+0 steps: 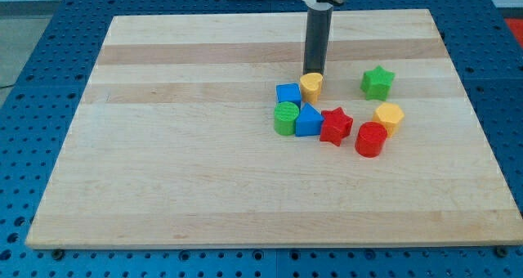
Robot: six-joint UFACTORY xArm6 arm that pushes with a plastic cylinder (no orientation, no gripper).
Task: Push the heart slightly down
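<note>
The yellow heart [311, 87] sits near the middle of the wooden board [163, 147]. My tip [314, 73] stands right at the heart's upper edge, touching or nearly touching it. A blue cube [288, 94] lies against the heart's left side. Just below the heart are a blue block [309, 121], a green cylinder [286, 118] and a red star [336, 126].
A green star [377, 82] lies to the right of the heart. A yellow hexagonal block [390, 117] and a red cylinder [370, 139] lie lower right. The board's top edge is behind the rod's upper end.
</note>
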